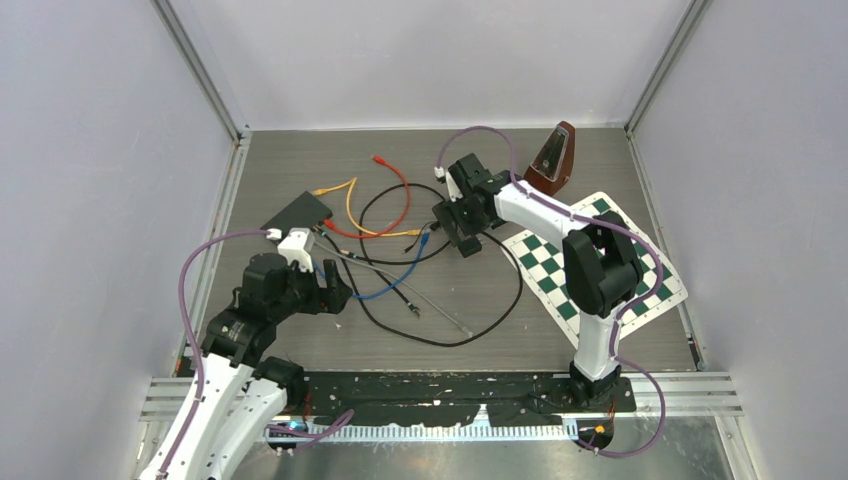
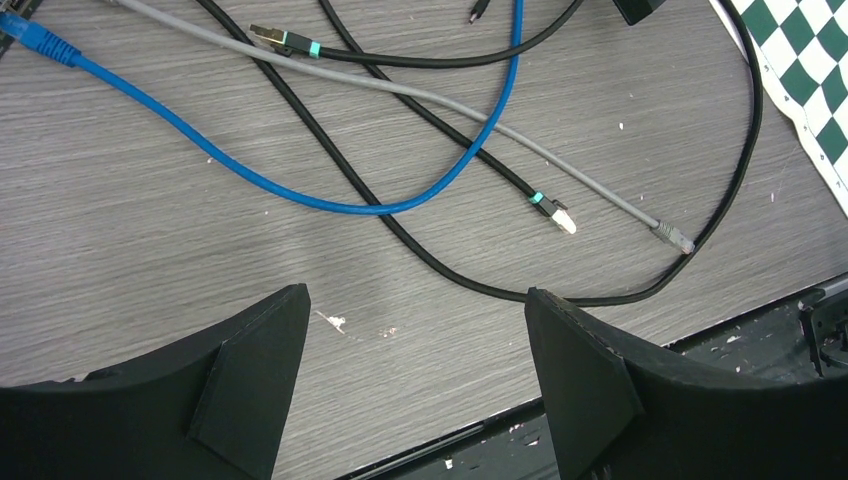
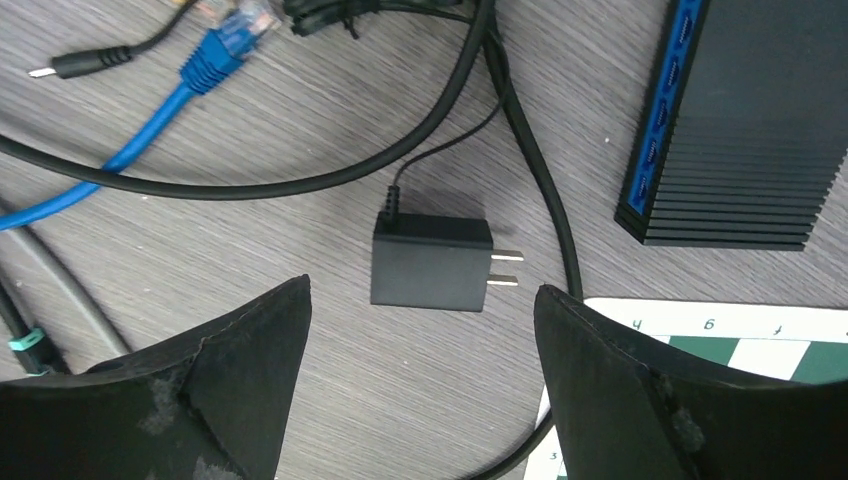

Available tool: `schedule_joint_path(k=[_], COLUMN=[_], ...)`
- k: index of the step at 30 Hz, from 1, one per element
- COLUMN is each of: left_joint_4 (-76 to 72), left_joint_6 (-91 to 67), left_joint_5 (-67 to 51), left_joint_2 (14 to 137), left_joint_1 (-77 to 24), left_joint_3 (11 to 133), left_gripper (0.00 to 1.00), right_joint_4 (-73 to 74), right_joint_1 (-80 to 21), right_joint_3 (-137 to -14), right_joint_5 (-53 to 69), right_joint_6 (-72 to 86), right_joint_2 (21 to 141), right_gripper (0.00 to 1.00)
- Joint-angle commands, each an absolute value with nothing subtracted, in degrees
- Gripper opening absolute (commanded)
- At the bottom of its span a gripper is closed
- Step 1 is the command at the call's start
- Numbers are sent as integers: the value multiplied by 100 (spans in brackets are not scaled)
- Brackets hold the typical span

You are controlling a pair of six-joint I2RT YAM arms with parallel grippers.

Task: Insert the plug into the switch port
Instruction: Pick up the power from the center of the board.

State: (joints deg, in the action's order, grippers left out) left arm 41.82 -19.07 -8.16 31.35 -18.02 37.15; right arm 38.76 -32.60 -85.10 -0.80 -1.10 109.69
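The black switch (image 3: 750,120), with a row of blue ports along its left edge, lies at the upper right of the right wrist view. In the top view the right arm covers it. A blue cable's plug (image 3: 232,25) (image 1: 425,238) lies loose on the table to the left of the switch. Its other blue plug (image 2: 28,32) shows at the left wrist view's top left. My right gripper (image 3: 422,290) (image 1: 455,215) hovers open above a black power adapter (image 3: 430,262), holding nothing. My left gripper (image 2: 415,300) (image 1: 335,290) is open over the cables.
A grey cable's plug (image 2: 675,238), thick black cables (image 2: 420,235), and red (image 1: 400,190) and yellow (image 1: 350,205) cables sprawl mid-table. A flat black box (image 1: 297,212) lies left of them. A green checkerboard mat (image 1: 600,260) and a brown metronome (image 1: 552,160) stand on the right.
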Motion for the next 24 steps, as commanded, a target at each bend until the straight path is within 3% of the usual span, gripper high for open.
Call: schedule_joint_path(k=[1,17,21,24], left_joint_4=[3920,3938,3937,3929], left_joint_6=[-1898,-1898,-1898,-1898], left_joint_5=[-905,-857,-857,-875], left_joint_2=[3190,3234,3252,3252], left_joint_1=[-1823,-1819,-1819,-1819], left_joint_3=[3702,3709,3709,3711], left_gripper=[82,82,82,82], right_joint_4=[3718,3348,3392,3515], right_joint_1=[-3252,-3252,-3248,-3249], right_joint_3=[-8340,-8136,-8078,-8057], right_joint_5=[-311,-243,-405,-580], right_joint_6=[-13,-6,-4,-7], right_joint_2=[10925,11300,11225,11070], right_gripper=[89,74,63,45])
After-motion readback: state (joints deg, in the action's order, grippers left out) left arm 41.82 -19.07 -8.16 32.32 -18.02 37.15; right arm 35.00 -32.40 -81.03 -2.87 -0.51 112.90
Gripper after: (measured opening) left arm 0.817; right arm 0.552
